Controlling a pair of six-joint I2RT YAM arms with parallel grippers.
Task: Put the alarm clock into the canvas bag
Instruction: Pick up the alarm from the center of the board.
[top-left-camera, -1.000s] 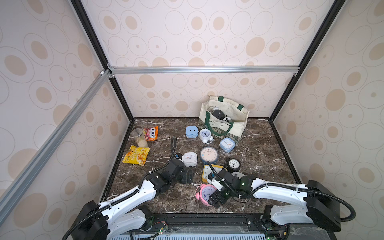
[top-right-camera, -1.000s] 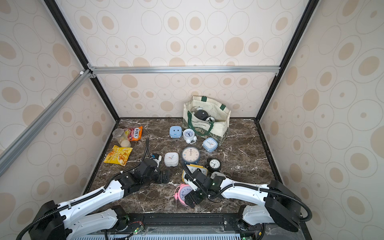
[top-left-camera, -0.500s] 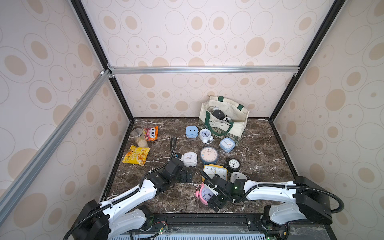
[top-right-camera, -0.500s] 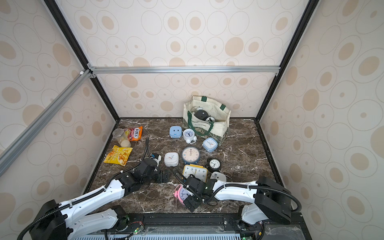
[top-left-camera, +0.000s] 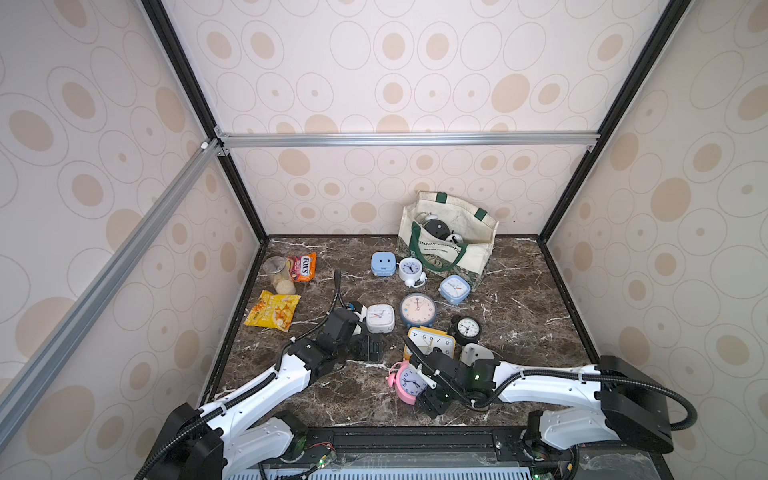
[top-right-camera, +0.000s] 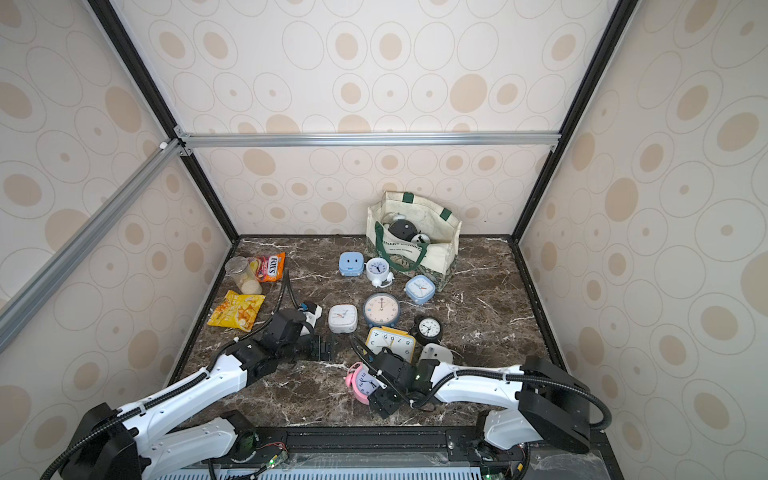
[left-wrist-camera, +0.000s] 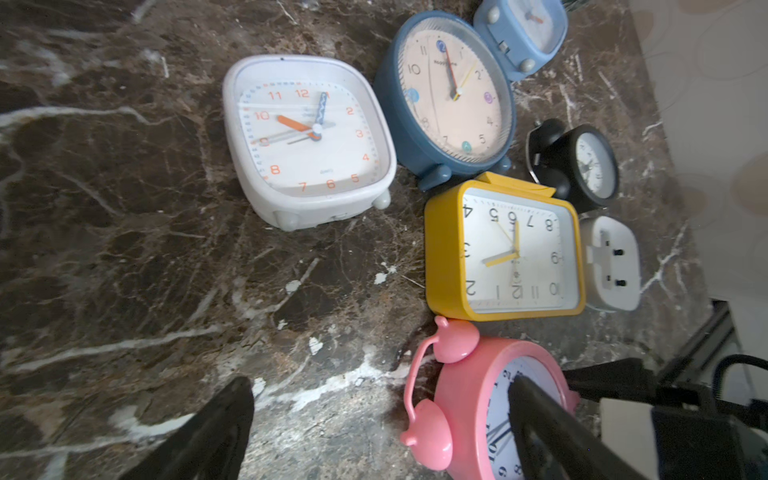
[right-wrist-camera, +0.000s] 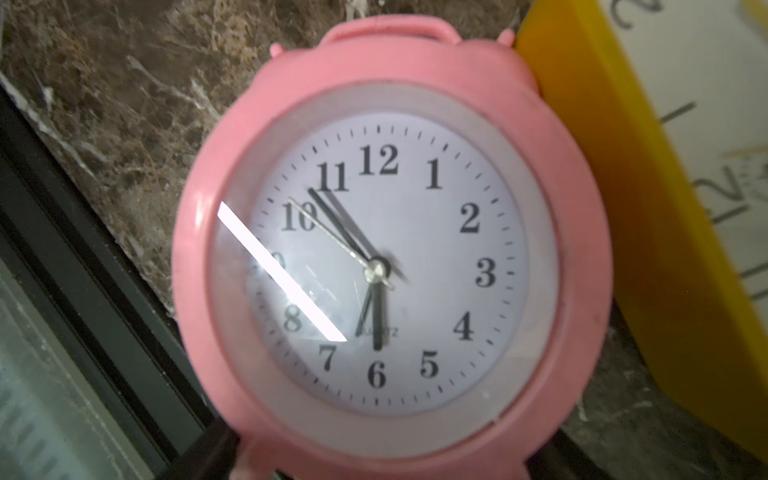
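Note:
The pink alarm clock (top-left-camera: 405, 382) (right-wrist-camera: 376, 266) lies face up near the table's front edge, touching the yellow clock (top-left-camera: 432, 343). My right gripper (top-left-camera: 415, 384) (top-right-camera: 372, 384) straddles it. In the right wrist view only the black fingers (right-wrist-camera: 208, 457) show beside the clock's foot end, and I cannot make out whether they press on it. My left gripper (top-left-camera: 374, 347) (left-wrist-camera: 380, 382) hovers open and empty left of the pink clock. The cream canvas bag (top-left-camera: 478, 249) (top-right-camera: 440, 253) stands open at the back wall with a black clock (top-left-camera: 436, 228) inside.
Several more clocks lie between the grippers and the bag: white square (top-left-camera: 380, 318), dark blue round (top-left-camera: 417, 309), small black (top-left-camera: 467, 328), light blue (top-left-camera: 454, 289). A jar (top-left-camera: 280, 274) and snack packets (top-left-camera: 272, 309) lie by the left wall. The black front rail (right-wrist-camera: 83, 291) runs close to the pink clock.
My right gripper has turned a little over the pink clock, uncovering more of the yellow clock, and its jaws have narrowed. The left arm has hardly moved.

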